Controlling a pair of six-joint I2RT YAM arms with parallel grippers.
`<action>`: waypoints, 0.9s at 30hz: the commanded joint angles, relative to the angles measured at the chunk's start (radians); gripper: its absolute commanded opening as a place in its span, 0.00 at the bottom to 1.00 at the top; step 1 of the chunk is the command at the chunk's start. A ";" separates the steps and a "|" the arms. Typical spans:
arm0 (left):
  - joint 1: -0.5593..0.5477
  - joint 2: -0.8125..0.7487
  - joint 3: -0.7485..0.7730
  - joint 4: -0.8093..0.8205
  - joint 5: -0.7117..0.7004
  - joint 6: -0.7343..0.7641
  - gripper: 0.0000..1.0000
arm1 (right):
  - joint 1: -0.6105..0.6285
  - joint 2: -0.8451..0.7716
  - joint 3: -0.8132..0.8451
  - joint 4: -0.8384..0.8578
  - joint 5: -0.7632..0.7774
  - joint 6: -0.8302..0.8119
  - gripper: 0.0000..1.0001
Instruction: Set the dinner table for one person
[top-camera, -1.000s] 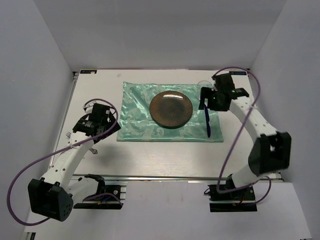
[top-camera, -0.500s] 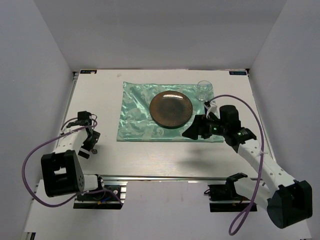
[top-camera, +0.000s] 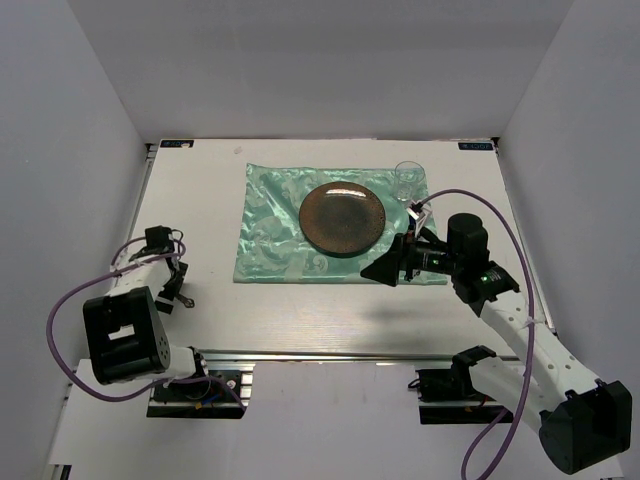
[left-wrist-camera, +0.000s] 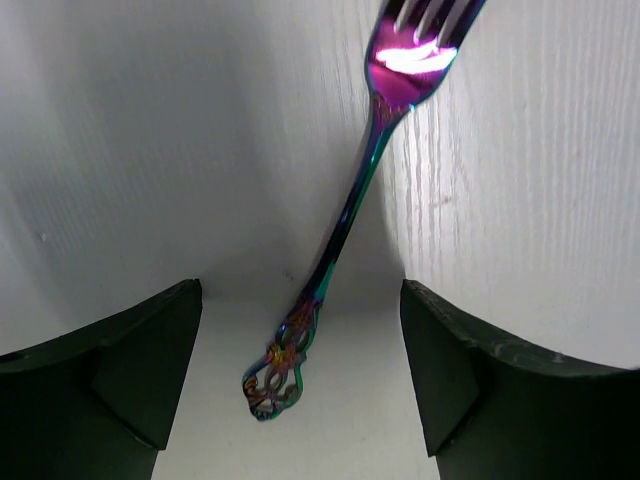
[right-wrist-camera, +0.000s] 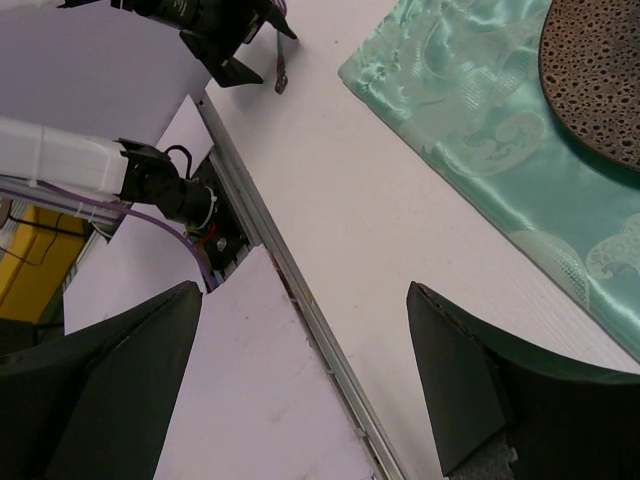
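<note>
Three pale walls (top-camera: 320, 60) around dinner table (top-camera: 320, 310)

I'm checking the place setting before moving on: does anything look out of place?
The fork lies on the bare table, well left of the green cloth and plate, slanted between the left gripper's open jaws. The glass stands upright at the cloth's far right corner. Nothing is spilled.

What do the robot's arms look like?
The left arm and right arm are white, with chunky black blocks at the joints. A purple cable loops along each one. Each arm ends in two dark, wedge-shaped fingers.
</note>
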 joint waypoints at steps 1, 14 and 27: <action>0.044 0.066 -0.073 0.126 0.045 -0.004 0.89 | 0.006 -0.012 0.009 0.045 -0.045 -0.009 0.89; 0.090 0.159 -0.078 0.240 0.182 0.060 0.03 | 0.006 -0.055 0.115 -0.081 0.019 -0.043 0.89; 0.059 0.154 0.045 0.124 0.257 0.163 0.00 | 0.006 -0.054 0.169 -0.164 0.088 -0.049 0.89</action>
